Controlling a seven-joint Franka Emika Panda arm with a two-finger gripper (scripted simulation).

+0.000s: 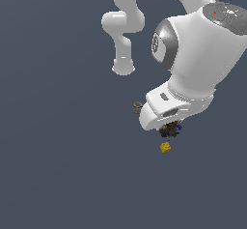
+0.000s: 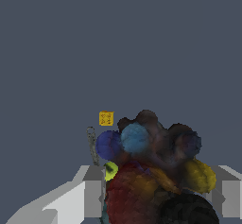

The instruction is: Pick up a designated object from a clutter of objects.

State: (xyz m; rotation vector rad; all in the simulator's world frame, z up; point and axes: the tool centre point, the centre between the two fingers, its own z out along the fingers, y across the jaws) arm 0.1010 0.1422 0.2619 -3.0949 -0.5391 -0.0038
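Two pale fingers (image 2: 78,197) flank the dark lump (image 2: 156,171) in the wrist view, so the claw (image 1: 170,128) looks closed around it, pinching it from both sides. From the outside camera, going left to right, the brownish scissors (image 1: 137,107) lie at about ten o'clock from the lump (image 1: 170,129), and the yellow block (image 1: 165,147) sits close at six o'clock. A yellow-green ball (image 2: 110,170) and thin grey stick (image 2: 92,145) show beside the lump at the wrist.
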